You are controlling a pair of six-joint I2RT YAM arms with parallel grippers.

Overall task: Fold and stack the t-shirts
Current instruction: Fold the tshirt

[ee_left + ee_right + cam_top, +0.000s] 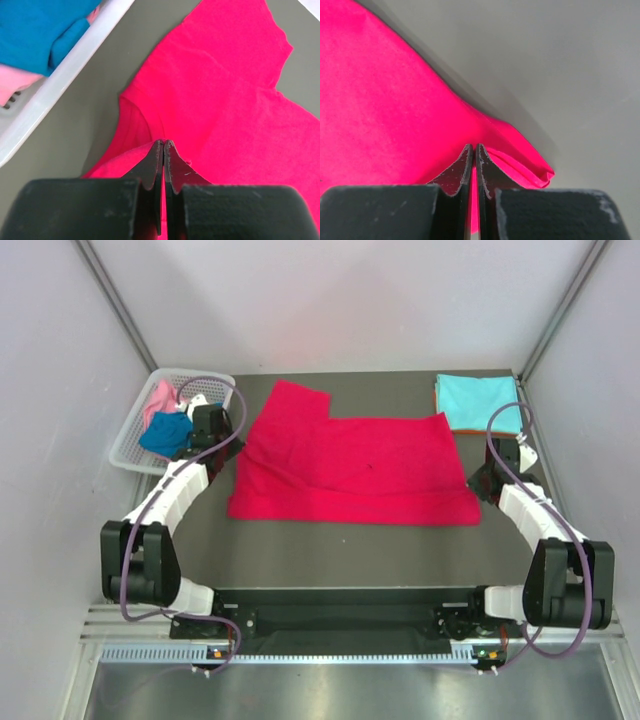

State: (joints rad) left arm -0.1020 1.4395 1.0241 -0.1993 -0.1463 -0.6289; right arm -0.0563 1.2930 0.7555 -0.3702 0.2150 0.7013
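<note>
left end effector (164, 143): closed on the left edge of the crimson t-shirt (350, 465); the pinched cloth is largely hidden by the fingers.
right end effector (472, 146): closed, apparently on the shirt's right corner; red is seen in the slit.
crimson t-shirt: spread on the desk (340, 540) between the arms.
turquoise t-shirt (475, 395): folded at the far right, laid over the orange t-shirt (465, 428), of which only an edge is shown.
basket (125, 455): far left; the blue t-shirt (163, 433) and pink t-shirt (160, 395) are bunched inside.
</note>
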